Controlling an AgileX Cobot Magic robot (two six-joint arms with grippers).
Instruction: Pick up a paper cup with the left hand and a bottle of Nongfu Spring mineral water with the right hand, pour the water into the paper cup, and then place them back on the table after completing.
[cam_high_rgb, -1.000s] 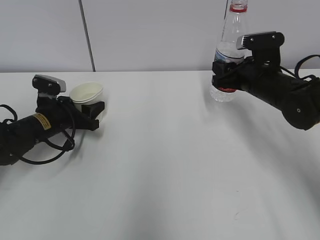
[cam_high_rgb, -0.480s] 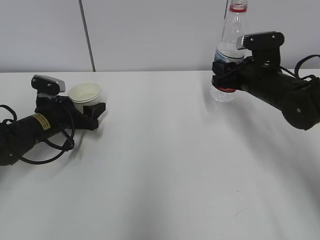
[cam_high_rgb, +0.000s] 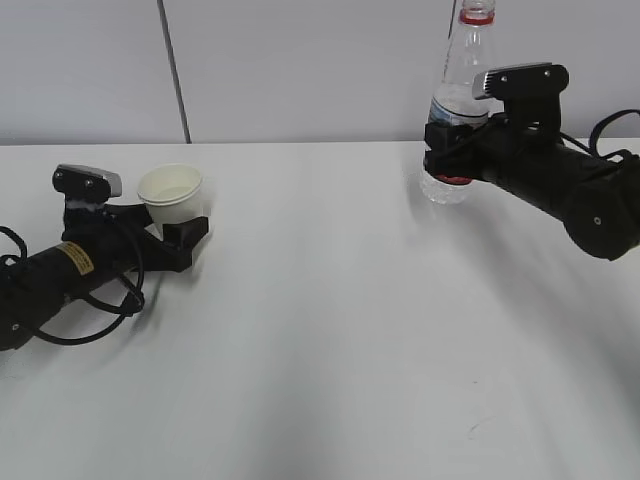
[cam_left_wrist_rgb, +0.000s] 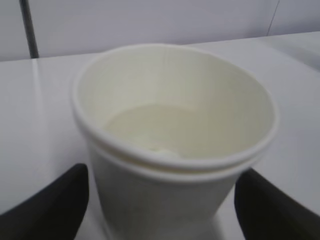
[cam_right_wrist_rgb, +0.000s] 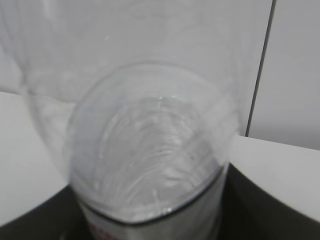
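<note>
On the white tabletop (cam_high_rgb: 330, 330), left hand (cam_high_rgb: 185, 228) grips the paper cup (cam_high_rgb: 171, 194), right hand (cam_high_rgb: 447, 150) grips the bottle (cam_high_rgb: 458, 95); both set down, release comes next.

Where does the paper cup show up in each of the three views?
Exterior view: paper cup at left, upright on the table, in the left hand's pincer.
Left wrist view: cup fills the centre, between the two black fingers.
Right wrist view: not in it; only the bottle shows.
Shared landmark: the wall's dark vertical seam.
</note>
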